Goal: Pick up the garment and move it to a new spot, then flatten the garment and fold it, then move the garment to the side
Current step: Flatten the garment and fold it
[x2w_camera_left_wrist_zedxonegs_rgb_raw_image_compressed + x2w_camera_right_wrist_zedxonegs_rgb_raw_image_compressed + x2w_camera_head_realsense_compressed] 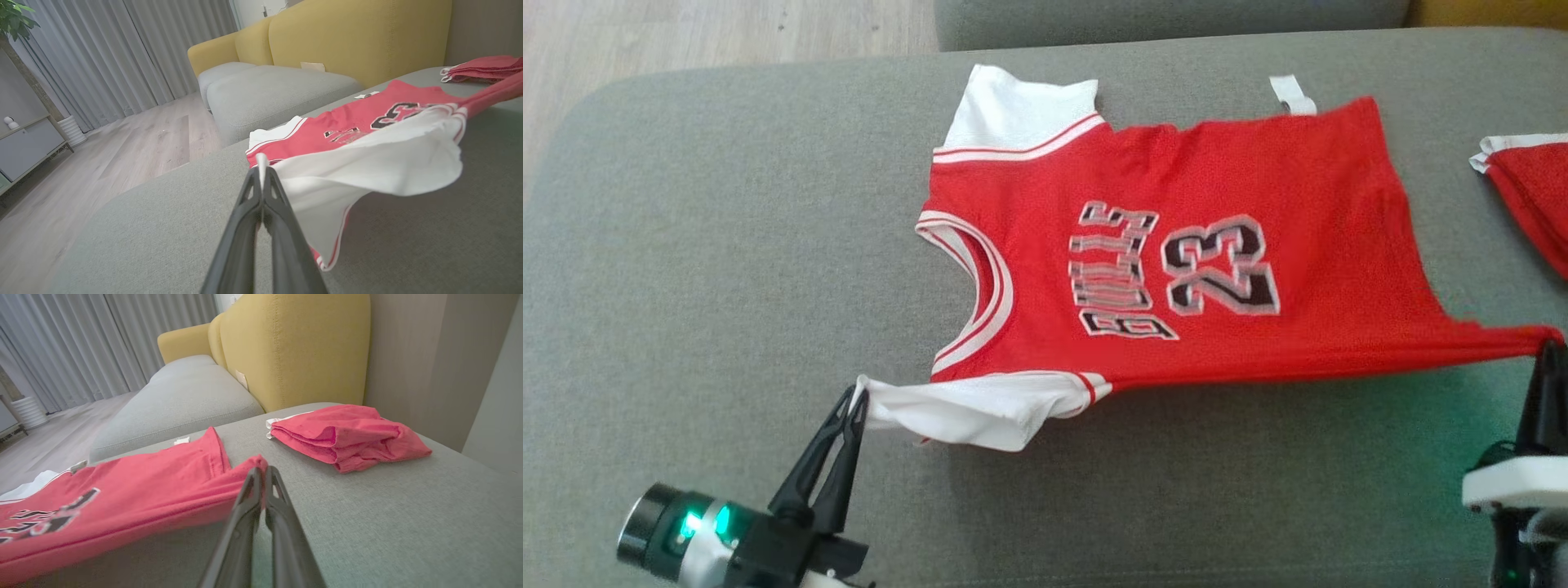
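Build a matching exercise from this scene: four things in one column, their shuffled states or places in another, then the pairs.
1. left gripper
2. right gripper
3. second red garment
4. number 23

A. lies apart, near the yellow sofa back
B. shut on the red hem corner of the jersey
C. printed face up in black
D. shut on the white sleeve

Pairs: 1-D, 2-B, 3-A, 4-C.
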{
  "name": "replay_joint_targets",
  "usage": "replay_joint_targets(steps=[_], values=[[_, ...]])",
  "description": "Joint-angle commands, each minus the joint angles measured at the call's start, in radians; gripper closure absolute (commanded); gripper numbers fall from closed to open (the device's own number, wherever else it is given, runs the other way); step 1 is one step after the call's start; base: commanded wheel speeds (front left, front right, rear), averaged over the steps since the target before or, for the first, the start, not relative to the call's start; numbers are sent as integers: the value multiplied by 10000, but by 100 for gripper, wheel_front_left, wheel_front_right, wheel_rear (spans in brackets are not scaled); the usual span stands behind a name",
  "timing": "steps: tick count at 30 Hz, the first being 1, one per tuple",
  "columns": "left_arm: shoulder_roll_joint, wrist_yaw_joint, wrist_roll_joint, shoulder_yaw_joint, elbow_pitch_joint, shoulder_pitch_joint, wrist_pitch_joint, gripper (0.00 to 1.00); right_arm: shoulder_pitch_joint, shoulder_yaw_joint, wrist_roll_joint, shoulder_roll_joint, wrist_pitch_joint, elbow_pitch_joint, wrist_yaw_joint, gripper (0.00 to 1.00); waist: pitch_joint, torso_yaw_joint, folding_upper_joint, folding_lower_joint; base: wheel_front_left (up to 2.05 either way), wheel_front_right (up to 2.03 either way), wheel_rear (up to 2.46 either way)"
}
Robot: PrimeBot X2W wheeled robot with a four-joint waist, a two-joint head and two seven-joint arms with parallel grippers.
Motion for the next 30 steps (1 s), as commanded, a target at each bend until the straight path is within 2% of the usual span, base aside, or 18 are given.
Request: replay_joint_targets(steps=[1, 8, 15, 22, 30], values=[[307, 119, 8, 516, -339, -318, -49, 100, -23, 54, -26, -131, 111, -605, -9, 100, -22, -38, -1, 0, 0, 0, 0], [-38, -131, -89, 433, 142, -900, -49, 100, 77, 110, -226, -54, 760, -1161, -9, 100, -129, -169, -1, 0, 0, 0, 0], [-514, -753, -34, 204, 1375, -2597, -49, 100, -875, 412, -468, -48, 987, -410, -9, 100, 365, -126, -1, 0, 0, 0, 0], [-868, -1497, 209, -107, 3374, -4665, -49, 100, -2190, 515, -981, -47, 981, 501, -9, 100, 1046, -72, -1, 0, 0, 0, 0], [-1231, -1987, 504, -410, 4796, -6329, -49, 100, -3205, 370, -1615, -166, 774, 1473, -9, 100, 1557, 13, -1, 0, 0, 0, 0]])
